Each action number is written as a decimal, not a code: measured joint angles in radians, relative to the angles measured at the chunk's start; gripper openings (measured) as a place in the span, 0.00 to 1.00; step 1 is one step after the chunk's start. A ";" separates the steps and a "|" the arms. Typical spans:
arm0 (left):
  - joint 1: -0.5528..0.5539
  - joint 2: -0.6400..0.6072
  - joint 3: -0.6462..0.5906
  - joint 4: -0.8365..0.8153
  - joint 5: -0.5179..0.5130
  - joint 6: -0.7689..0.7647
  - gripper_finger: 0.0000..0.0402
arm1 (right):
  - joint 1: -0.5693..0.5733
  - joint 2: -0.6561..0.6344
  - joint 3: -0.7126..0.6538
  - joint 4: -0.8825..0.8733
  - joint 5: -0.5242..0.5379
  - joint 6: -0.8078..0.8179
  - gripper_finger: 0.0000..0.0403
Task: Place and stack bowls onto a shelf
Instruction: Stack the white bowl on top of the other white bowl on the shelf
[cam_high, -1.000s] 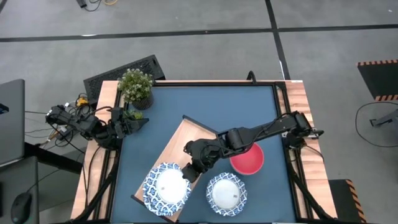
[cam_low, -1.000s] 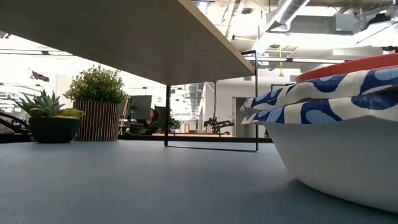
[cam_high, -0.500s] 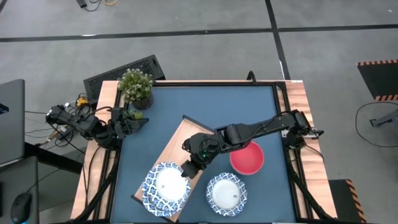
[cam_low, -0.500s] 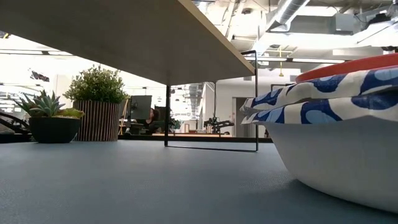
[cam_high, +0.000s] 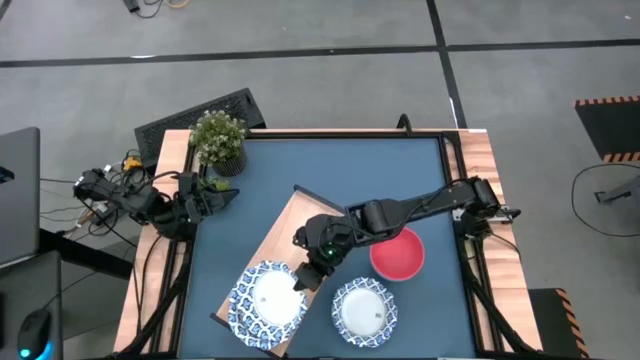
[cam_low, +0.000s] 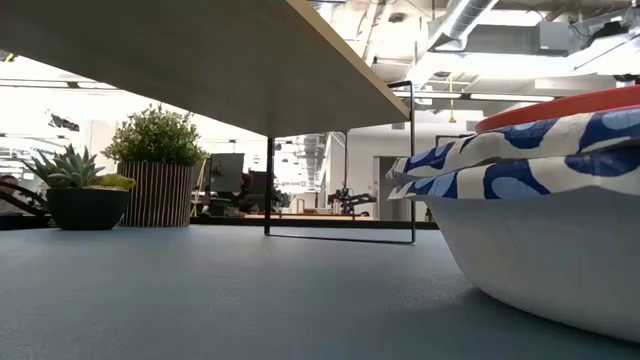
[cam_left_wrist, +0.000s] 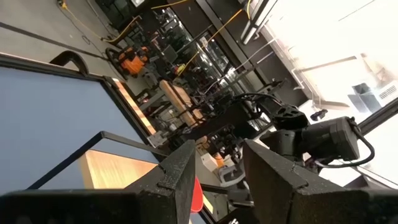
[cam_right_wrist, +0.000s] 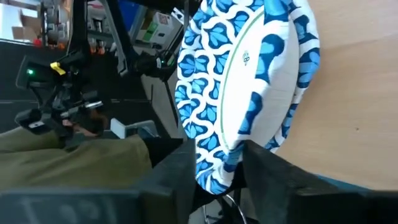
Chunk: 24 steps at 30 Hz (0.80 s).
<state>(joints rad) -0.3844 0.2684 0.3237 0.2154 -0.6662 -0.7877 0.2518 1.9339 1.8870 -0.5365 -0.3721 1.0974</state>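
Observation:
A blue-and-white bowl (cam_high: 268, 298) sits on the near end of the light wooden shelf (cam_high: 290, 225). My right gripper (cam_high: 304, 277) is at that bowl's far-right rim, part open around it. In the right wrist view the bowl (cam_right_wrist: 242, 74) lies against the board (cam_right_wrist: 354, 93). A second blue-and-white bowl (cam_high: 364, 310) and a red bowl (cam_high: 398, 254) rest on the blue table to the shelf's right. The low view shows that second bowl (cam_low: 540, 230) close up, with the red bowl (cam_low: 560, 105) behind it. My left gripper (cam_high: 222, 195) waits open at the table's left edge. My right gripper has the blue-and-white bowl's rim between its fingers (cam_right_wrist: 219, 167), on the side facing the table's right. The rim sits loosely in the gap between the two fingers (cam_right_wrist: 171, 180), one over the inner side and one at the outer wall. The fingers slant in from the far right. The bowl's underside rests on the shelf.
The shelf stands raised on thin dark legs (cam_low: 268, 185); its underside (cam_low: 200, 50) spans the low view. A bushy potted plant (cam_high: 219, 140) and a small succulent (cam_high: 212, 184) stand at the far left corner. Wooden rails (cam_high: 484, 170) edge the table.
My right gripper has opened a little at the bowl's rim. The bowl has stayed on the shelf.

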 joint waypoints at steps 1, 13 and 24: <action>0.000 0.000 0.000 0.000 0.000 0.004 0.30 | -0.004 0.000 0.000 0.000 0.000 0.005 0.45; 0.000 0.000 0.000 0.000 0.000 0.018 0.30 | -0.017 -0.002 0.000 -0.109 0.024 0.070 0.53; 0.000 0.000 0.000 -0.004 0.000 0.018 0.30 | -0.017 -0.084 0.000 -0.267 0.182 0.045 0.38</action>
<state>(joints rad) -0.3847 0.2680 0.3237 0.2115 -0.6659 -0.7696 0.2348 1.8502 1.8874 -0.8040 -0.1900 1.1419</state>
